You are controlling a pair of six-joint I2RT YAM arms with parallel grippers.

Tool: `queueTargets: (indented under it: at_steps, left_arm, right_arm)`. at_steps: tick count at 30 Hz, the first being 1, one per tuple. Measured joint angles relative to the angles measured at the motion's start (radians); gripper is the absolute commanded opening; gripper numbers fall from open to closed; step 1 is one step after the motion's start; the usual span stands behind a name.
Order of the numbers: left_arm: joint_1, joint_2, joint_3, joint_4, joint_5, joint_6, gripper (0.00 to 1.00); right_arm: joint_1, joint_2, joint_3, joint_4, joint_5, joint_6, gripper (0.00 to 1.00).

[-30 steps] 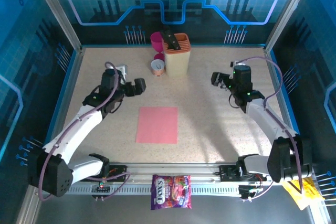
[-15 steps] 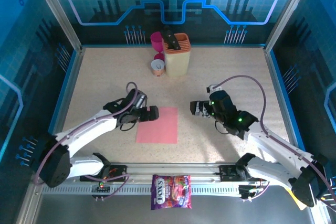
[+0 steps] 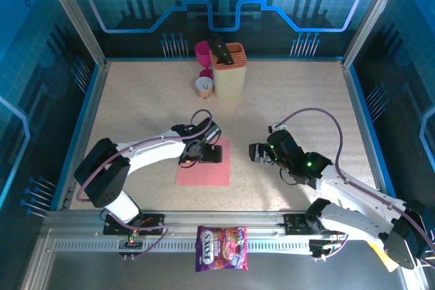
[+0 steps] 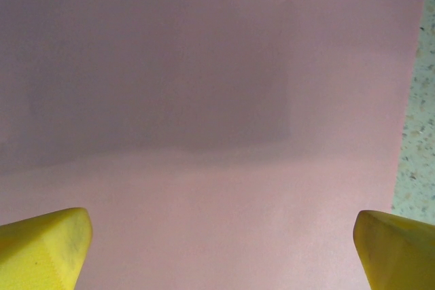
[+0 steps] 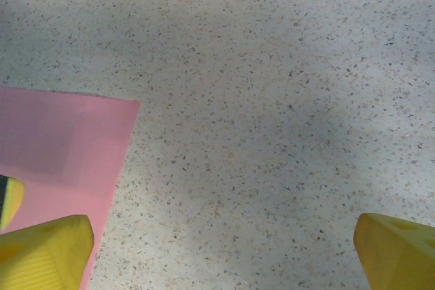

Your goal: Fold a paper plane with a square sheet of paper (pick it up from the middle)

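Pink square sheet of paper (image 3: 200,173) flat under wide-spread left claw (image 3: 211,153).

Left arm (image 3: 149,149) and right arm (image 3: 357,198) are showing white shells, black joints and purple cables (image 3: 312,111); yellow fingertips (image 4: 44,246) are capping left claw (image 4: 217,249) and right claw (image 5: 217,252).

The left gripper (image 3: 209,154) hides the upper part of the pink sheet (image 3: 202,173) beneath it. From the left wrist, the sheet runs off-frame ahead of the cropped fingertips (image 4: 44,246). To one side of the right gripper (image 5: 221,256), the frame edge cuts the sheet.
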Motion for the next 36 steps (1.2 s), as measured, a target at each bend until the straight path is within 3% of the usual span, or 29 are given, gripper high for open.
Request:
queueTargets:
  at_steps: [15,36]
  left_arm:
    - [-0.047,0.076,0.042,-0.027,-0.084,-0.031,1.0]
    - [-0.062,0.153,0.041,-0.01,-0.106,-0.079,0.98]
  right_arm:
    - [-0.06,-0.027,-0.02,0.002,-0.064,0.008,0.99]
    - [-0.1,-0.011,-0.042,0.02,-0.117,0.009,0.99]
